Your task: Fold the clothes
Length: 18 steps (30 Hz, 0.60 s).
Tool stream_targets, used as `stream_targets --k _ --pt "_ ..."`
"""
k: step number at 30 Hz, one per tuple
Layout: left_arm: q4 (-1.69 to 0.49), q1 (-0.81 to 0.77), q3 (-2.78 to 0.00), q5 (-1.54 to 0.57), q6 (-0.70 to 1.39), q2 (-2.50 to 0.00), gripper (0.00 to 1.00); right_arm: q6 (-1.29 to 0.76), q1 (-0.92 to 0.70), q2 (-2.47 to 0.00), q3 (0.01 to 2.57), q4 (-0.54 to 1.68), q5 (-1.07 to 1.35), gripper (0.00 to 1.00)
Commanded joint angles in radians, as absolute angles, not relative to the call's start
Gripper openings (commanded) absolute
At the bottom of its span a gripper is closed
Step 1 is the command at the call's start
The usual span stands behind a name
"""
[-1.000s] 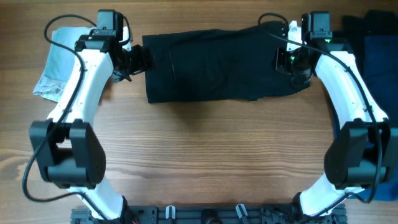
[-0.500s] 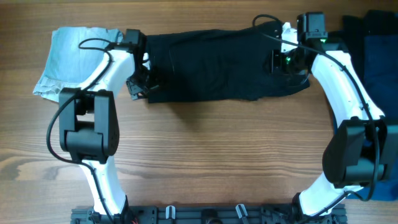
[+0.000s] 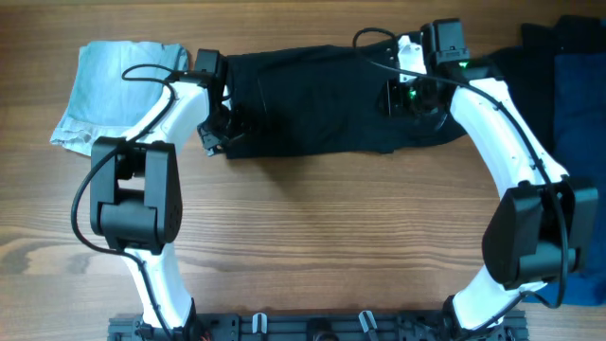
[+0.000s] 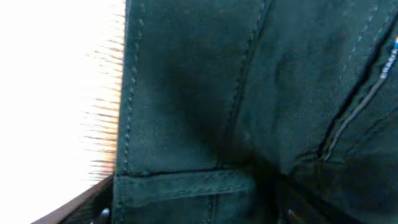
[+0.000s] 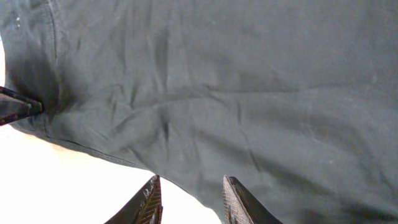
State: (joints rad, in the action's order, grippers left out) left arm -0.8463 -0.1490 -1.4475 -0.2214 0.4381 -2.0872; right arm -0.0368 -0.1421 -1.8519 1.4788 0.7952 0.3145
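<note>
A black garment (image 3: 322, 104) lies spread flat at the back middle of the table. My left gripper (image 3: 221, 133) is at its left edge. In the left wrist view the stitched hem (image 4: 180, 180) lies between my left fingers (image 4: 193, 214), which stand wide apart. My right gripper (image 3: 396, 95) is over the garment's right part. In the right wrist view my right fingers (image 5: 194, 202) are open and empty, and the dark cloth (image 5: 236, 87) fills the frame beyond them, with its lower edge running between them.
A folded light blue cloth (image 3: 114, 80) lies at the back left, close to my left arm. A pile of dark blue clothes (image 3: 568, 76) lies at the back right. Bare wood (image 3: 312, 237) shows in front of the garment.
My left gripper has swung in from the left onto the garment's left edge. My right gripper has moved left, further over the garment.
</note>
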Motion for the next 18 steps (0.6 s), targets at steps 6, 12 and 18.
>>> stream_targets --k 6,12,18 --pt "-0.857 -0.150 -1.392 -0.219 0.453 -2.131 0.04 -0.112 -0.175 -1.876 1.479 0.758 0.402 0.08" --pt "-0.888 -0.150 -1.432 -0.159 0.432 -2.091 0.04 -0.112 -0.251 -1.957 1.479 0.747 0.384 0.05" --pt "-0.893 -0.150 -1.447 -0.121 0.401 -1.998 0.04 -0.112 -0.263 -2.116 1.479 0.734 0.356 0.05"
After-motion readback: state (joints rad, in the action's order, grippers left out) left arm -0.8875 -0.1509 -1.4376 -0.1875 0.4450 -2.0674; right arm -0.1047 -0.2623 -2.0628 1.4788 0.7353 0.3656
